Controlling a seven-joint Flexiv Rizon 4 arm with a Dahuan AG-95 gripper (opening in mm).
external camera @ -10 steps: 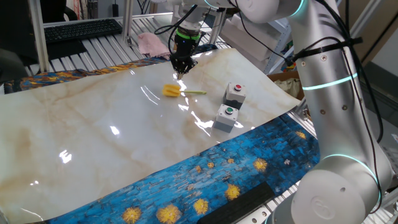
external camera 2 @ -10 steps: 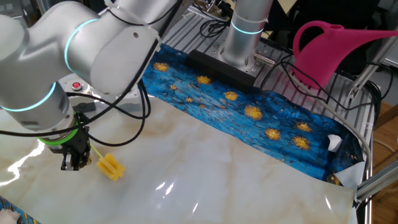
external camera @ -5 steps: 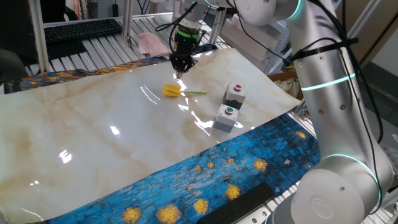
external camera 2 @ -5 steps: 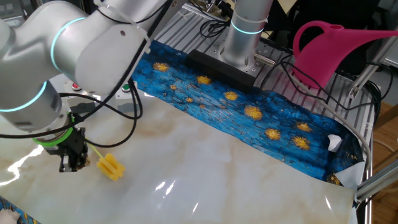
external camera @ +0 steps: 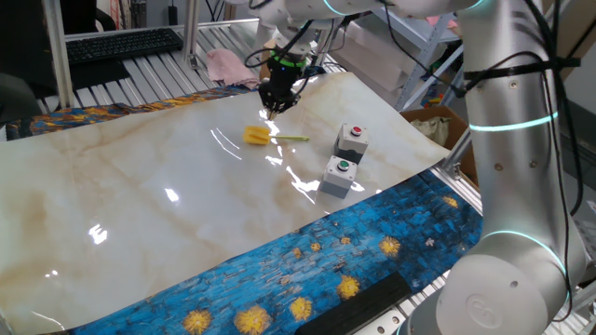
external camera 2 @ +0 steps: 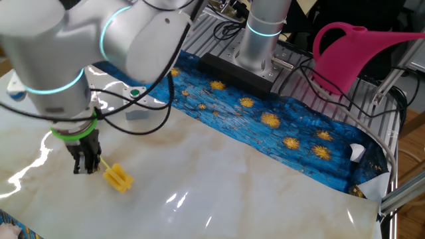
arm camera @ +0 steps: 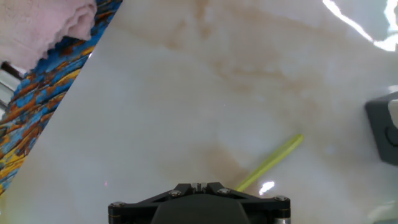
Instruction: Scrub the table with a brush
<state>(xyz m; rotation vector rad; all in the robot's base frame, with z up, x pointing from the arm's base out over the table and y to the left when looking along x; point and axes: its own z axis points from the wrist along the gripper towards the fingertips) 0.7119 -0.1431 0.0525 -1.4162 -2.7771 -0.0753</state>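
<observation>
On the table (external camera: 140, 195), brush (external camera: 257, 136) lies beside closed claw (external camera: 271, 110).

Two grey button boxes (external camera: 345, 158) seen at right; blue swirl cloth (external camera: 317, 270) near; pink watering can (external camera 2: 352, 50) far right.

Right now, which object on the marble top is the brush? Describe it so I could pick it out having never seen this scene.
On the glossy cream marble table, look toward the far edge just below the black gripper. The brush lies flat there, between the gripper and two grey button boxes. It is the only yellow thing on the marble: a small blocky yellow head with a thin yellow-green stick handle.
</observation>
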